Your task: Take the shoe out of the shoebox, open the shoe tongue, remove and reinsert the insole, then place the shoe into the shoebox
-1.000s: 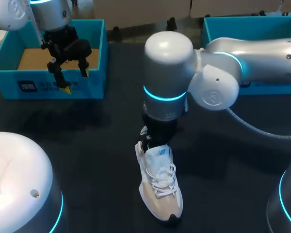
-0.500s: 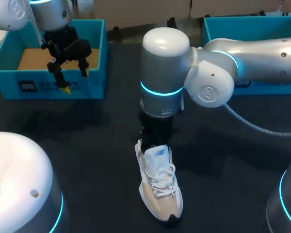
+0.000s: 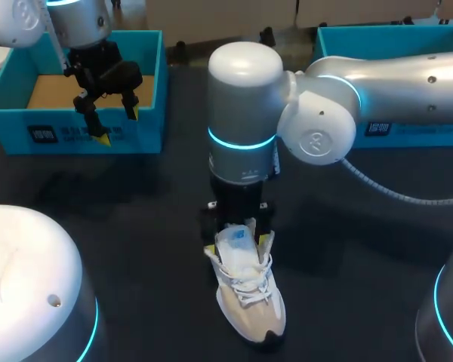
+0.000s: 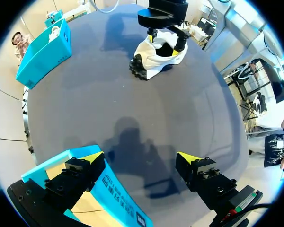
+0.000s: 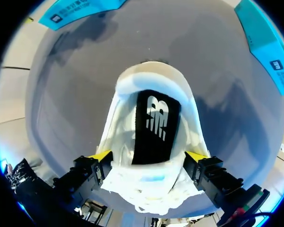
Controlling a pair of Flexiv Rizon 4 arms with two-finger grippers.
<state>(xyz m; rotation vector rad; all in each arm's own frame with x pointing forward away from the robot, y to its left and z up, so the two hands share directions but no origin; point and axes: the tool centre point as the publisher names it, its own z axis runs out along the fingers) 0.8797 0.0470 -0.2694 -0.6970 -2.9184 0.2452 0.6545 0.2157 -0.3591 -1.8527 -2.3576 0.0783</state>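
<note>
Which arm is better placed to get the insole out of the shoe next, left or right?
Right. The right gripper sits directly over the shoe, fingers straddling its opening with the insole visible below. The left gripper hangs open by the shoebox, far across the table.

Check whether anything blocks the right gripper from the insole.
Nothing visible does. The insole lies exposed inside the shoe, just ahead of the right gripper, whose open fingers straddle the tongue.
</note>
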